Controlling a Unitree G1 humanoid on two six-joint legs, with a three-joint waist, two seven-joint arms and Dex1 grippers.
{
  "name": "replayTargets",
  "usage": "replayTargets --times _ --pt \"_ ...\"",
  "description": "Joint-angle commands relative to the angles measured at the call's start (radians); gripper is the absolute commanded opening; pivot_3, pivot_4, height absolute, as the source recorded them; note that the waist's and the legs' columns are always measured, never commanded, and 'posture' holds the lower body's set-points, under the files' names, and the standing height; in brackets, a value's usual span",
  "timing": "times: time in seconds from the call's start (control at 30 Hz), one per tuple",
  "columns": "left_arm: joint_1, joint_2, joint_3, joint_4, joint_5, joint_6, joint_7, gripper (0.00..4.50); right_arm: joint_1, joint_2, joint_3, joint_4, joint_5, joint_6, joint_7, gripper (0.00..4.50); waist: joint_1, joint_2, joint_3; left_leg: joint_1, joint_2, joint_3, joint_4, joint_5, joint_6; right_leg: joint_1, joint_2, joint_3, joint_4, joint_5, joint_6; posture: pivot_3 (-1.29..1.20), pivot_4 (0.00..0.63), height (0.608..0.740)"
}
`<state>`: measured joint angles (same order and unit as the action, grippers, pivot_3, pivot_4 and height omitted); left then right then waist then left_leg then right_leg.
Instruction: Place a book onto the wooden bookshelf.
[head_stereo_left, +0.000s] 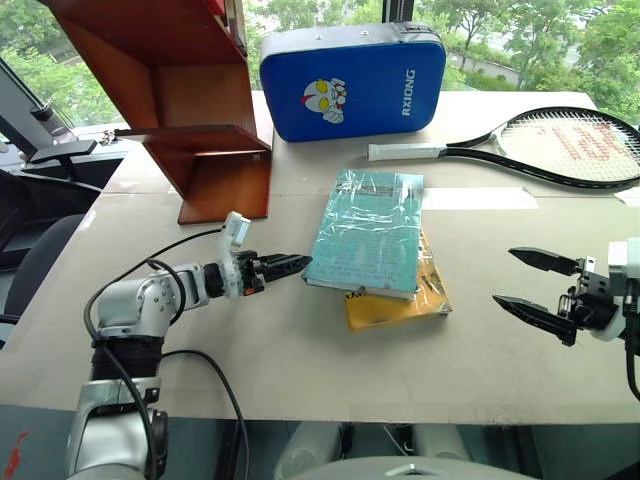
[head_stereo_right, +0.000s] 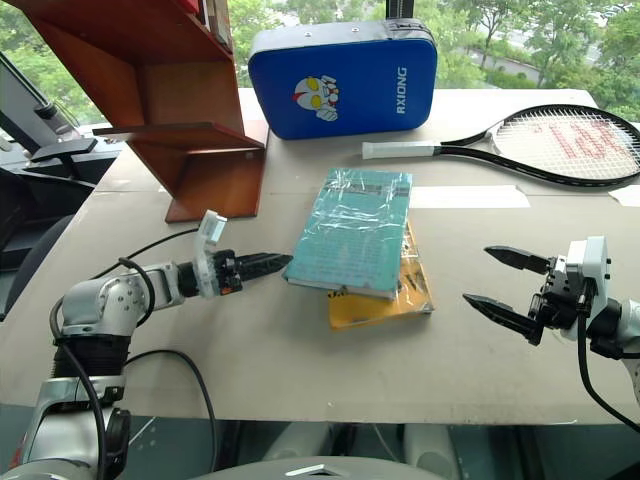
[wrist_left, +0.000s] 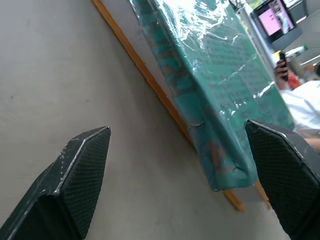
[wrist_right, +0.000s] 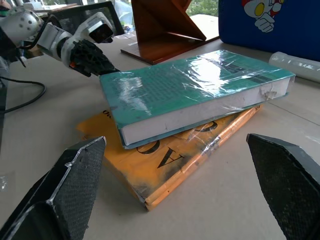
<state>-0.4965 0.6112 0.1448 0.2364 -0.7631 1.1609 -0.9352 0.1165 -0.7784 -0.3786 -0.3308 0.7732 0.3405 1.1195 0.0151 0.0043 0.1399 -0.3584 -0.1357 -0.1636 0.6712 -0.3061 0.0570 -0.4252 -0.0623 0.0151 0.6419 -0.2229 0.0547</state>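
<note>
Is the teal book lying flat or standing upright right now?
Flat: the teal book lies cover up on the yellow book, on the table.

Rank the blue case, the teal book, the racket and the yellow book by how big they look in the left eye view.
1. Racket: longest, running off the picture's right edge.
2. Blue case.
3. Teal book: looks close to the case; the book lies nearer the camera, so their order is unsure.
4. Yellow book: mostly hidden under the teal one, so its full size can't be judged.
</note>
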Motion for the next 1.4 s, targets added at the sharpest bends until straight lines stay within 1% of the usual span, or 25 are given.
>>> replayTargets --times 0.03,0.1,0.3,0.33,0.37,0.43,0.53,0.6,0.63,0.67,0.7,0.83,0.93,1.03,1.07,1.13,1.23,1.3,1.33,1.4 --pt "-0.105 -0.014 -0.019 0.097 -0.045 0.158 -0.027 4.43 -0.007 -0.010 -0.026 -0.058 0.031 0.013 -0.003 4.50 0.001 -0.001 0.000 0.000 0.000 0.000 0.000 0.000 0.000 0.000 0.000 0.000 0.000 0.000 0.000 0.00 0.150 0.740" --pt "-0.154 -0.025 -0.042 0.147 -0.039 0.191 -0.047 4.43 -0.003 -0.014 -0.036 -0.074 0.041 0.022 -0.001 4.50 0.000 -0.001 0.000 0.000 0.000 0.000 0.001 0.000 0.000 0.000 0.000 0.000 0.000 0.000 0.000 0.00 0.150 0.740" --pt "-0.247 -0.054 -0.109 0.260 0.004 0.195 -0.098 4.43 0.000 -0.024 -0.074 -0.093 0.060 0.039 -0.001 4.50 -0.002 -0.001 0.000 -0.002 0.000 0.001 0.001 0.000 0.000 -0.003 0.000 0.001 0.001 0.000 0.000 0.00 0.150 0.740" --pt "-0.256 -0.054 -0.116 0.270 0.006 0.194 -0.108 4.05 0.000 -0.022 -0.082 -0.096 0.064 0.041 -0.007 4.50 -0.002 -0.001 0.000 -0.002 0.000 0.001 0.001 0.000 0.000 -0.003 0.000 0.001 0.001 0.000 0.000 0.00 0.150 0.740" --pt "-0.262 -0.053 -0.122 0.275 0.007 0.193 -0.118 3.92 0.001 -0.021 -0.088 -0.099 0.067 0.043 -0.013 4.50 -0.002 -0.001 0.000 -0.003 0.000 0.001 0.001 0.000 0.000 -0.003 0.000 0.001 0.001 0.000 0.000 0.00 0.150 0.740" --pt "-0.271 -0.048 -0.124 0.279 0.008 0.197 -0.136 3.33 0.003 -0.020 -0.097 -0.106 0.074 0.049 -0.022 4.50 -0.001 -0.001 0.000 -0.003 0.000 0.001 0.001 0.000 0.000 -0.004 0.000 0.002 0.001 0.000 0.000 0.00 0.150 0.740" --pt "-0.271 -0.030 -0.118 0.276 0.006 0.209 -0.155 1.86 0.009 -0.020 -0.106 -0.114 0.076 0.054 -0.032 4.50 -0.002 -0.001 0.001 -0.003 0.000 0.001 0.001 0.000 0.000 -0.004 0.000 0.002 0.001 0.000 0.000 0.00 0.150 0.740" --pt "-0.265 -0.016 -0.107 0.266 0.000 0.218 -0.164 1.06 0.007 -0.020 -0.105 -0.120 0.077 0.058 -0.041 4.50 -0.002 -0.001 0.001 -0.003 0.000 0.001 0.001 0.000 0.000 -0.004 0.000 0.002 0.001 0.000 0.000 0.00 0.150 0.740" --pt "-0.261 -0.010 -0.099 0.258 -0.005 0.226 -0.166 0.52 0.006 -0.020 -0.103 -0.122 0.077 0.060 -0.045 4.50 -0.002 -0.001 0.001 -0.003 0.000 0.001 0.001 0.000 0.000 -0.005 0.000 0.002 0.001 0.000 0.000 0.00 0.150 0.740" --pt "-0.257 -0.005 -0.092 0.247 -0.010 0.230 -0.166 0.09 0.004 -0.021 -0.102 -0.123 0.078 0.060 -0.049 4.50 -0.002 -0.001 0.001 -0.003 0.000 0.001 0.001 0.000 0.000 -0.005 0.000 0.002 0.001 0.000 0.000 0.00 0.150 0.740" --pt "-0.255 0.000 -0.078 0.239 -0.016 0.238 -0.162 0.02 0.000 -0.021 -0.099 -0.124 0.077 0.061 -0.053 4.50 -0.002 -0.001 0.001 -0.003 0.000 0.002 0.001 0.000 0.000 -0.005 0.000 0.002 0.001 0.000 0.000 0.00 0.150 0.740" --pt "-0.244 0.010 -0.007 0.151 -0.049 0.251 -0.137 0.02 -0.027 -0.022 -0.086 -0.117 0.074 0.067 -0.064 4.50 -0.002 -0.001 0.001 -0.004 0.000 0.002 0.001 0.000 0.000 -0.005 0.000 0.003 0.001 0.000 0.000 0.00 0.150 0.740" --pt "-0.229 0.005 0.046 -0.052 -0.069 0.164 -0.107 0.02 -0.077 -0.018 -0.076 -0.084 0.066 0.062 -0.077 4.50 -0.002 -0.003 0.001 -0.004 0.000 0.002 0.001 0.000 0.000 -0.006 0.000 0.003 0.001 0.000 0.000 0.00 0.150 0.740" --pt "-0.218 0.023 -0.020 -0.317 0.046 -0.095 -0.098 0.02 -0.143 -0.008 -0.072 -0.043 0.067 0.062 -0.096 4.50 -0.001 -0.005 0.003 -0.005 0.000 0.002 0.001 0.000 0.000 -0.005 -0.001 0.003 0.001 0.000 0.000 0.00 0.150 0.740" --pt "-0.236 0.012 -0.051 -0.371 0.140 -0.273 -0.079 0.02 -0.172 -0.007 -0.066 -0.026 0.071 0.066 -0.100 4.50 0.000 -0.005 0.003 -0.005 0.000 0.003 0.002 0.000 0.000 -0.005 -0.001 0.003 0.001 0.000 0.000 0.00 0.150 0.740" --pt "-0.272 0.006 -0.119 -0.419 0.310 -0.557 -0.049 0.02 -0.223 0.002 -0.053 0.000 0.075 0.070 -0.109 4.50 0.005 -0.005 0.003 -0.005 0.000 0.004 0.002 0.000 0.000 -0.005 -0.001 0.003 0.001 0.000 0.000 0.00 0.150 0.740" --pt "-0.322 0.044 -0.205 -0.419 0.546 -0.900 -0.003 0.02 -0.295 0.022 -0.027 0.018 0.083 0.082 -0.137 4.50 0.003 -0.005 0.003 -0.004 0.000 0.005 0.001 0.000 0.000 -0.005 -0.001 0.003 0.000 0.001 -0.001 0.00 0.150 0.740" --pt "-0.370 0.093 -0.238 -0.360 0.738 -1.170 0.077 0.02 -0.341 0.036 -0.011 0.030 0.081 0.086 -0.156 4.50 -0.001 -0.005 0.003 -0.004 0.001 0.006 0.000 0.000 0.000 -0.006 -0.001 0.004 0.000 0.001 -0.001 0.00 0.150 0.740" --pt "-0.397 0.123 -0.247 -0.325 0.812 -1.278 0.108 0.02 -0.363 0.040 -0.004 0.041 0.080 0.090 -0.156 4.50 -0.003 -0.005 0.003 -0.004 0.001 0.006 0.000 0.000 0.000 -0.006 -0.001 0.005 0.000 0.001 -0.001 0.00 0.150 0.740" --pt "-0.455 0.191 -0.240 -0.264 0.943 -1.363 0.193 0.02 -0.422 0.047 0.007 0.076 0.084 0.099 -0.158 4.50 -0.001 -0.005 0.003 -0.004 0.001 0.009 -0.001 0.000 0.000 -0.007 0.000 0.007 0.000 0.001 -0.001 0.00 0.150 0.740"
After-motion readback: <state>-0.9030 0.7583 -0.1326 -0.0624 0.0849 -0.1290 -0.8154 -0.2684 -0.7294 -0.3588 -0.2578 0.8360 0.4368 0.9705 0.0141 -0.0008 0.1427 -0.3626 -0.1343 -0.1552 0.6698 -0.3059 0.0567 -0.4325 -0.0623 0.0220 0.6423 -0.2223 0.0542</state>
